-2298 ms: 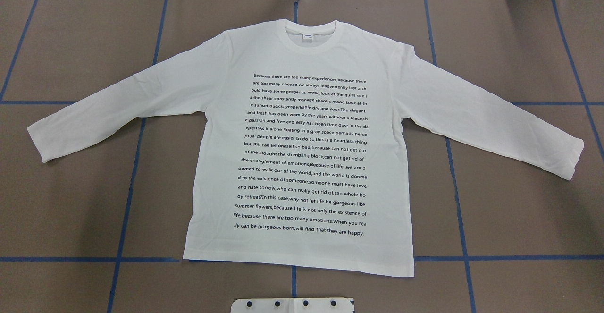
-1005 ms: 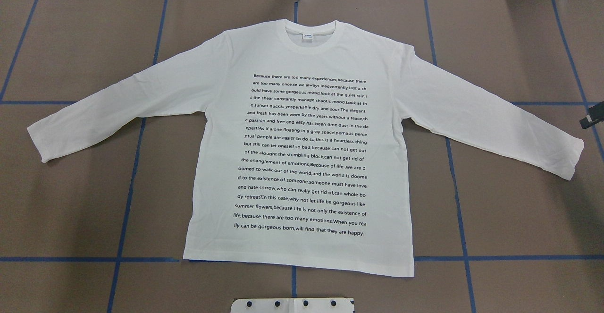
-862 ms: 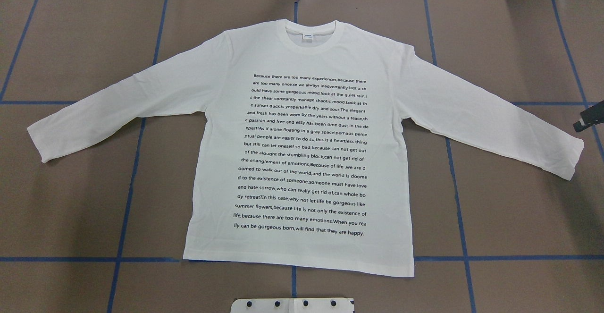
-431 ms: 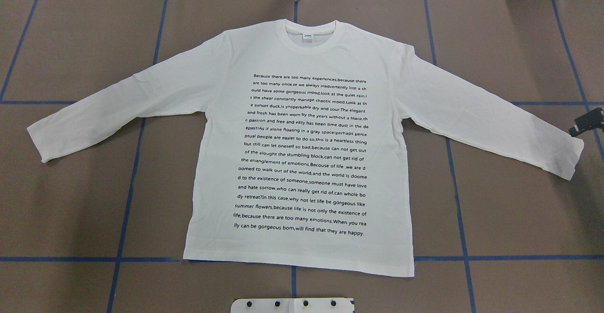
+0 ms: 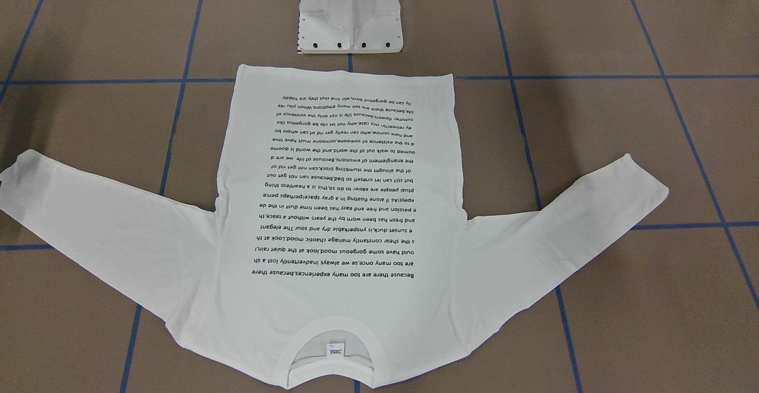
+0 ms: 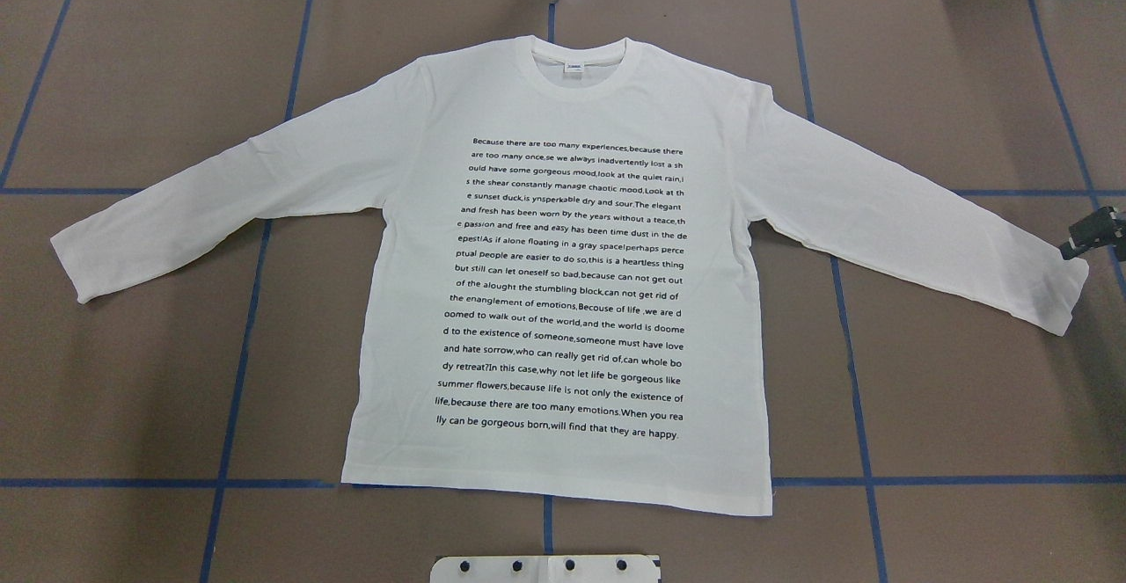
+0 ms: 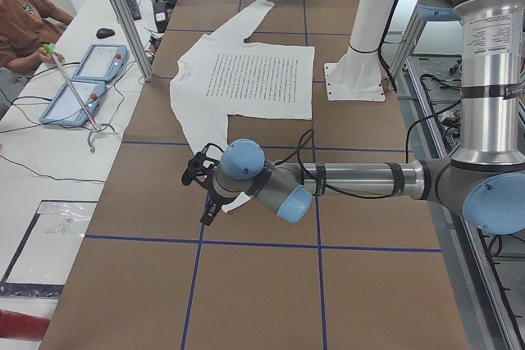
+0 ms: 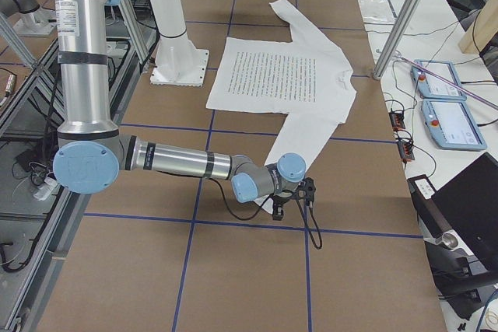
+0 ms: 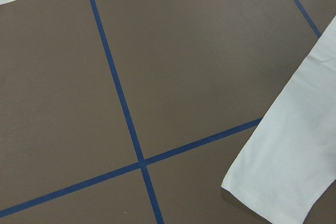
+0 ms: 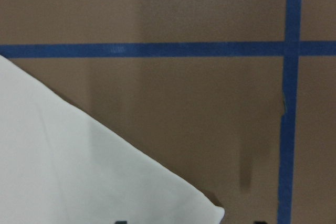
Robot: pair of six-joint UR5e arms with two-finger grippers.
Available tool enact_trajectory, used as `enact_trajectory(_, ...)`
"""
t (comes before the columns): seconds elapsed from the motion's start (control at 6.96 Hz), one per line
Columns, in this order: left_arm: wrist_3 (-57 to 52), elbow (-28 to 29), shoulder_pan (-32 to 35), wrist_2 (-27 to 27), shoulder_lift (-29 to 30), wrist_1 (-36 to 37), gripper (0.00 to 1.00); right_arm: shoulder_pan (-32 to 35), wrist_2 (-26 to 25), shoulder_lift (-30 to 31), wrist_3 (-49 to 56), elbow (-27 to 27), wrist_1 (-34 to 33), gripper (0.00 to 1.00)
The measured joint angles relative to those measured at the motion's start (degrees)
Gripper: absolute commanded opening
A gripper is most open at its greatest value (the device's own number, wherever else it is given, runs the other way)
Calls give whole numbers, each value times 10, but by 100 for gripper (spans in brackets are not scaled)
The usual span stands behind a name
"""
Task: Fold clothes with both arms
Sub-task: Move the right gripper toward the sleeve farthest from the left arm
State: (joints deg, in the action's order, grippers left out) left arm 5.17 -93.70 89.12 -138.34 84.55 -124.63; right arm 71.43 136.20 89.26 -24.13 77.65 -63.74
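Note:
The white long-sleeved T-shirt (image 6: 563, 284) lies flat on the brown table, printed text up, collar (image 6: 576, 64) far from the robot and both sleeves spread. My right gripper (image 6: 1089, 238) is at the view's right edge, just beyond the right sleeve cuff (image 6: 1060, 297). In the right wrist view its two tips sit wide apart at the bottom edge, with the cuff corner (image 10: 210, 211) between them. My left gripper (image 7: 203, 196) hovers just beyond the left sleeve cuff (image 9: 278, 182). It shows only in the exterior left view, and it is open.
The white pedestal base (image 5: 350, 19) stands at the robot's side of the shirt hem. Blue tape lines (image 6: 237, 372) grid the table. An operator (image 7: 25, 22) and tablets (image 7: 86, 79) are at a side table beyond aluminium posts (image 7: 123, 14).
The right gripper has come in from the overhead view's right edge and moved down toward the right cuff. The shirt has not moved.

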Motion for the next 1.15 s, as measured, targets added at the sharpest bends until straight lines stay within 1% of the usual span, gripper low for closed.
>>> enact_trajectory(0.43, 0, 1, 0, 0, 0, 0, 100, -5, 0, -6, -3, -21, 1, 79)
enact_trajectory(0.57, 0, 1, 0, 0, 0, 0, 100, -7, 0, -7, -3, -27, 1, 72)
enact_trajectory(0.72, 0, 0, 0, 0, 0, 0, 100, -10, 0, -10, -3, -32, 1, 54)
enact_trajectory(0.86, 0, 0, 0, 0, 0, -1, 100, -11, 0, -15, -4, -37, 1, 40)
enact_trajectory(1.01, 0, 0, 0, 0, 0, -2, 100, -12, 0, -19, -4, -43, 1, 0)
enact_trajectory(1.15, 0, -1, 0, 0, 0, -3, 100, -13, 0, -22, -4, -48, 1, 0)
